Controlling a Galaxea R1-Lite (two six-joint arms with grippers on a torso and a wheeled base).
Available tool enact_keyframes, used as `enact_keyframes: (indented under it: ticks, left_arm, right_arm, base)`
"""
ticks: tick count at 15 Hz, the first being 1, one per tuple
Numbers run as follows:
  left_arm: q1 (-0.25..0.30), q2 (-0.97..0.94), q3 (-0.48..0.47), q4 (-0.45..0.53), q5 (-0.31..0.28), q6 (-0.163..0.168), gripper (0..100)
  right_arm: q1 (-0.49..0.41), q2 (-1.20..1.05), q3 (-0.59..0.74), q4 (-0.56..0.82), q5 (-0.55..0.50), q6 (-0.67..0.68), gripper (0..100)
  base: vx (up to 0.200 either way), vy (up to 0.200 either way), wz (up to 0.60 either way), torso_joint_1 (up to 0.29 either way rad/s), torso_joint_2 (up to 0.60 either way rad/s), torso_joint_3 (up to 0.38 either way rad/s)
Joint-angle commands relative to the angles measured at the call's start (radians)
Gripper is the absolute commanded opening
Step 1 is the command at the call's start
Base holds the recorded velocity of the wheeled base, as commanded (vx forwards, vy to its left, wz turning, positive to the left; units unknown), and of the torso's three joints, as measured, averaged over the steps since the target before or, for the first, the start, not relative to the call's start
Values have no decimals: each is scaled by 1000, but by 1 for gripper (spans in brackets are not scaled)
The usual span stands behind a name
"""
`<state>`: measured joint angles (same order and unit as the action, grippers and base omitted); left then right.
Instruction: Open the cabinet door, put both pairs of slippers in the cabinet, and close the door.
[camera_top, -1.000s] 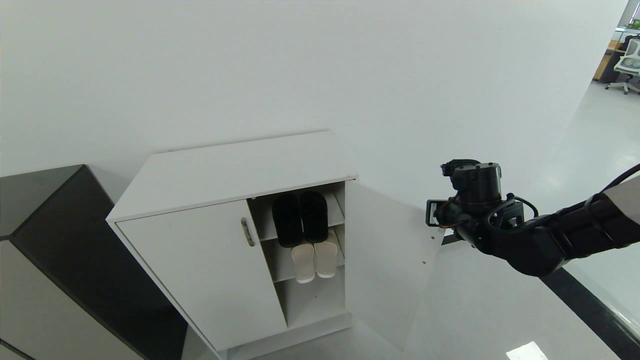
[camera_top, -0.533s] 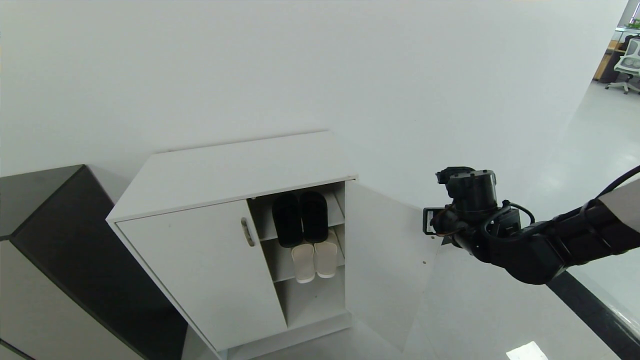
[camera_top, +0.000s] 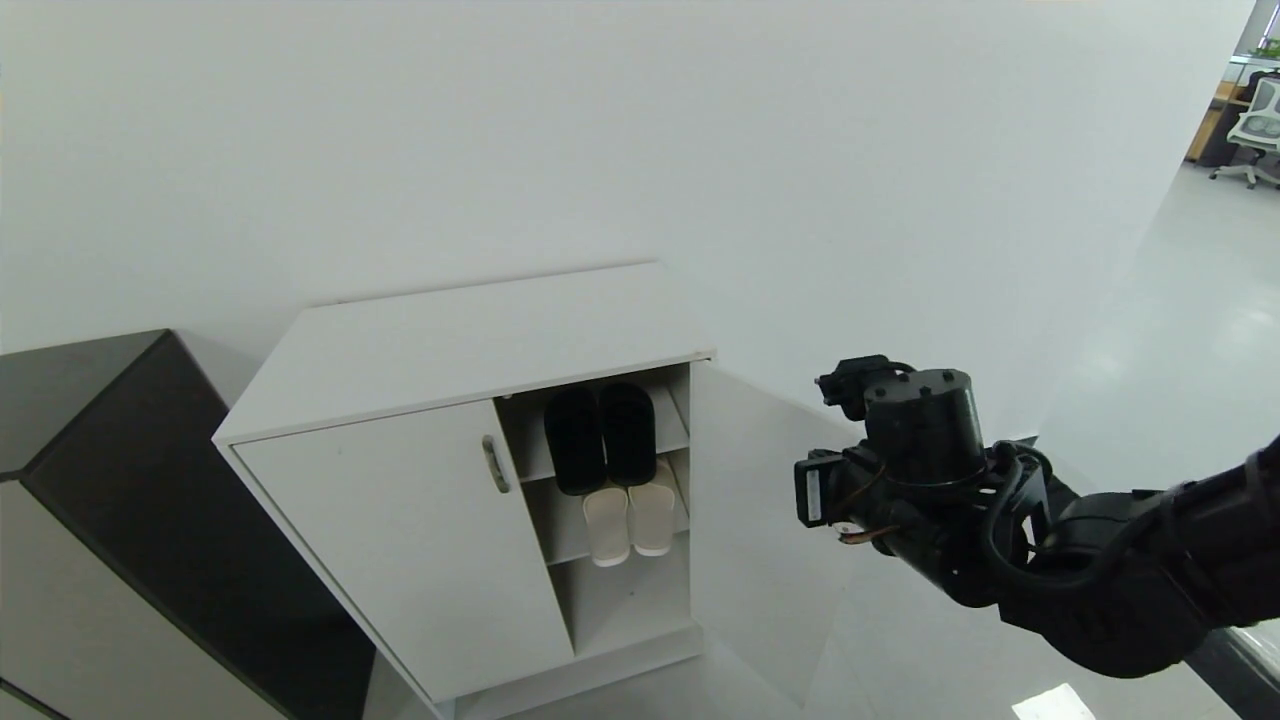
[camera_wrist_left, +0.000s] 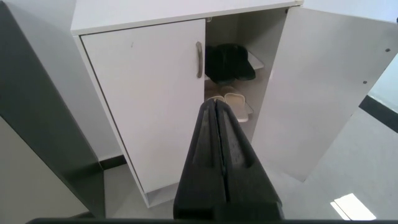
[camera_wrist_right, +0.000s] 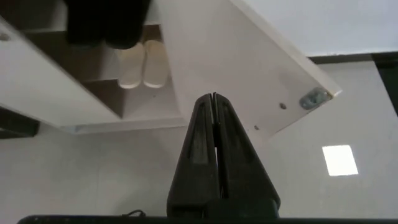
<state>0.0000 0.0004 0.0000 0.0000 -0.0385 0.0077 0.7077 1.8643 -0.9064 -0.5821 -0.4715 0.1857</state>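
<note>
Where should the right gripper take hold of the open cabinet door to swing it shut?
Probably the free vertical edge of the open door, farthest from the hinges, coming from the robot's right. The panel is thin and flat, swung wide, inner face toward the head camera, so that edge gives most leverage. The right gripper is shut and would open first.

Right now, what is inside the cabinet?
In the open right half, a black pair of slippers sits on the upper shelf, a white pair on the shelf below. The closed left door hides the other half.
</note>
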Motion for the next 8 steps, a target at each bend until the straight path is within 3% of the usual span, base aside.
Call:
enact_keyframes:
  ticks: [1,5,8]
  left_arm:
    - [0,0,0,0,0,0,0]
    - [0,1,0,0,-1,2,0]
    - [0,1,0,0,-1,2,0]
  right_arm:
    - [-56,-19,-20,-1,-1,0,0]
    - [-211,67,-106,-33,16,1,0]
    - [-237,135,-143,-59,24,3,0]
  base:
    - [0,0,0,0,0,0]
    - [0,0,0,0,0,0]
    - [0,0,0,0,0,0]
